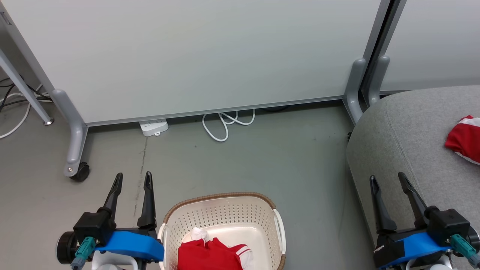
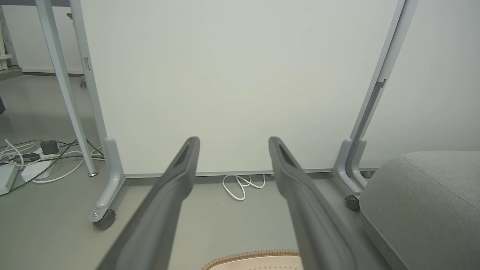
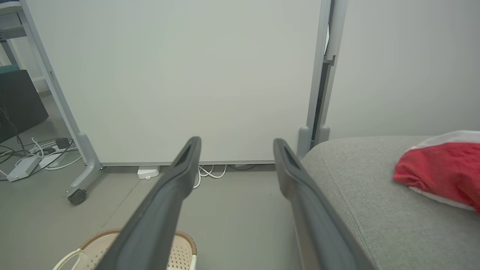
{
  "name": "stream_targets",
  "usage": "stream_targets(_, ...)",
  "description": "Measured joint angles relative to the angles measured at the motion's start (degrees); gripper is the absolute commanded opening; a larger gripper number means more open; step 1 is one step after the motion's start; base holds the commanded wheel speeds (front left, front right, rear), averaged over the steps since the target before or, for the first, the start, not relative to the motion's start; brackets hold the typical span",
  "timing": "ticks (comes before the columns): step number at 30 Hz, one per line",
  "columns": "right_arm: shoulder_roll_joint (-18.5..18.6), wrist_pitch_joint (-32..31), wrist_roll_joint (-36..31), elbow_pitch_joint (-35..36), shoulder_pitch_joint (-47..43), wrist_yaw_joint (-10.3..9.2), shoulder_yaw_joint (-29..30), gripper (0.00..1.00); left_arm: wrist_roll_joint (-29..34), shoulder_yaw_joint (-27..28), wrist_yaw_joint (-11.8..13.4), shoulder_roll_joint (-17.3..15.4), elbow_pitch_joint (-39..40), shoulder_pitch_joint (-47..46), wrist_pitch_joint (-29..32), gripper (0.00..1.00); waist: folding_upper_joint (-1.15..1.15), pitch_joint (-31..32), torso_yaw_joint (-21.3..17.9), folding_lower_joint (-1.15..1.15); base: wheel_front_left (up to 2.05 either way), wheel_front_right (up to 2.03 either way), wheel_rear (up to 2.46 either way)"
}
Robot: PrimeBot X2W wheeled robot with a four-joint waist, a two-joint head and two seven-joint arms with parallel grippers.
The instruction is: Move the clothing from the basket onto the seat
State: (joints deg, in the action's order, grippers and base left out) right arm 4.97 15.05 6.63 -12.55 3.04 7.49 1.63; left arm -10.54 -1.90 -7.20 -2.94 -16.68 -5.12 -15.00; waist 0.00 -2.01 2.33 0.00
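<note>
A cream perforated plastic basket [image 1: 221,195] with rounded corners and a brown woven-look rim sat on a grey floor [image 1: 300,157]. One crumpled red garment [image 1: 208,257], soft with white trim, lay inside it. Right of the basket stood a light grey upholstered seat [image 1: 405,127] with rounded edges, and a second red garment [image 1: 465,138], white-striped, lay on it. The left gripper [image 1: 134,175], just left of the basket, and the right gripper [image 1: 387,176], well to its right, stood with jaws wide apart, holding nothing.

red, white-trimmed clothing [image 1: 208,257]; cream, brown-rimmed basket [image 1: 225,213]; grey seat [image 1: 408,135]
</note>
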Motion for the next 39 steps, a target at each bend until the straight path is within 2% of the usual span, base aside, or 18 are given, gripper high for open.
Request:
stream_targets(7, 0.0, 0.0, 0.0, 0.0, 0.3, 0.0, -0.4, 1.0, 0.4, -1.2, 0.0, 0.0, -0.2, -0.7, 0.0, 1.0, 0.0, -0.9, -0.2, 0.0, 0.0, 0.0, 0.0)
stream_targets(14, 0.2, 0.0, 0.0, 1.2, 3.3, 0.0, -1.1, 1.0, 1.1, -7.4, 0.0, -0.6, -3.2, -6.8, 0.0, 1.0, 0.0, -4.0, -1.2, 0.01, 0.0, 0.0, 0.0)
stream_targets(29, 0.9, 0.0, -1.0, 5.7, 16.3, 0.0, -3.8, 1.0, -2.7, -31.7, -0.2, -11.1, -21.6, -26.1, -0.1, 1.0, 0.0, -18.0, -5.9, 0.02, 0.0, 0.0, 0.0)
stream_targets(39, 0.6, 0.0, -1.7, 7.8, 22.6, 0.0, -5.2, 1.0, -6.1, -49.3, -0.2, -14.6, -34.9, -37.2, 0.0, 1.0, -0.01, -28.7, -9.9, 0.02, 0.0, 0.0, 0.0)
